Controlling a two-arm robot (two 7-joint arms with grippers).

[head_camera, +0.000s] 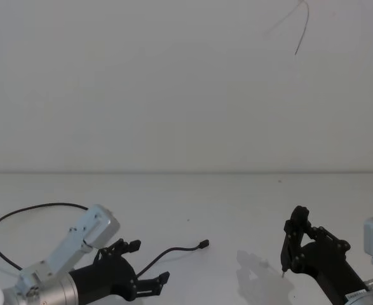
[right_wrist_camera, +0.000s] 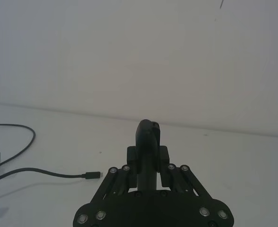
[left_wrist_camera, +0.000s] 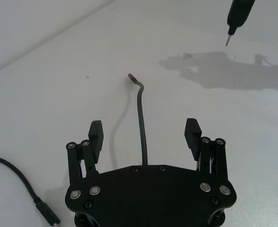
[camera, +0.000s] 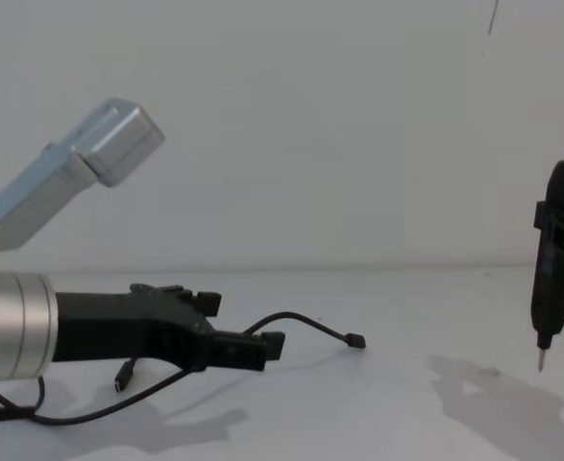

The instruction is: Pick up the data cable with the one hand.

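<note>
- The data cable [head_camera: 173, 250] lies on the near left part of the surface [head_camera: 237, 203]. One loop curves out toward the left edge, and a free stretch ends in a small plug [head_camera: 204, 243] pointing toward the middle.
- That free stretch runs out from under the palm of the left hand [left_wrist_camera: 144, 127] and on between its fingers [left_wrist_camera: 96, 132]. Its long axis lies in line with the reach, not across it.
- The left hand is spread wide and low, with a finger on each side of the cord and apparently clear of it.
- Closing should catch the cord, though the hand may need to drop first.
- The right hand [right_wrist_camera: 148, 158], near the right edge and well apart, is clamped on a pen-shaped tool [camera: 548, 288] held tip down.
</note>
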